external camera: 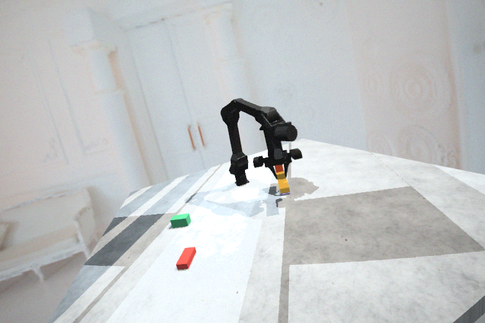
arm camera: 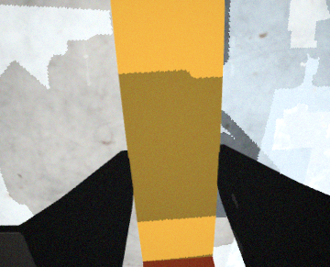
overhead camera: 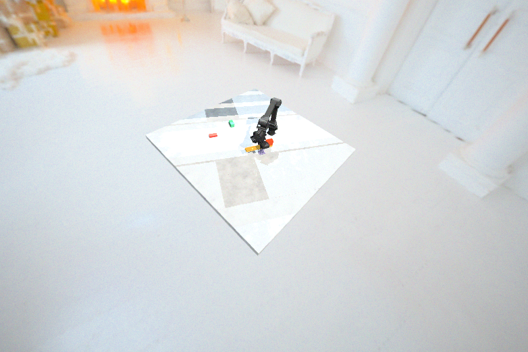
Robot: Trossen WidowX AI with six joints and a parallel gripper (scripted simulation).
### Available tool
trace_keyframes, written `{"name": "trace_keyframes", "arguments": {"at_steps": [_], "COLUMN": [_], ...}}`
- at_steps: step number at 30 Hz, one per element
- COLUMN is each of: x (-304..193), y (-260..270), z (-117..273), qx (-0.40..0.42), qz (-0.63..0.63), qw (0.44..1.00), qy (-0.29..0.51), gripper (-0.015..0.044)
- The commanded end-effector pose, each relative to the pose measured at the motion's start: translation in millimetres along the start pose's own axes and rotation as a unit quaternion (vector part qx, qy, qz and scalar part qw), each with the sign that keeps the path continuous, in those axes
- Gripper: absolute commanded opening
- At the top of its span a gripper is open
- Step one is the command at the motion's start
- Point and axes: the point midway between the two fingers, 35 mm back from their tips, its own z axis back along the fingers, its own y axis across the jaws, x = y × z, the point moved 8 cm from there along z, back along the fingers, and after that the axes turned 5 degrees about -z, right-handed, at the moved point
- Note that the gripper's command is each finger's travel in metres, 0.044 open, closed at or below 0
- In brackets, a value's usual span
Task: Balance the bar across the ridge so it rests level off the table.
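Black parallel-jaw gripper (external camera: pixel 279 168) is clamped on a long yellow bar with a red end (external camera: pixel 282 180), holding it low over a small purple ridge (overhead camera: pixel 261 152) on the marble-patterned table (external camera: pixel 363 225).
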Motion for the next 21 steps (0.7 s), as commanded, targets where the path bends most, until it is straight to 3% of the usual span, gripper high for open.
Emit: {"name": "trace_keyframes", "arguments": {"at_steps": [1,21], "x": [0.3,0.2], "y": [0.1,0.1], "z": [-0.6,-2.3], "qx": [0.000,0.000], "qz": [0.000,0.000], "qw": [1.000,1.000], "qy": [-0.001,-0.001], "gripper": [0.0000,0.0000]}}
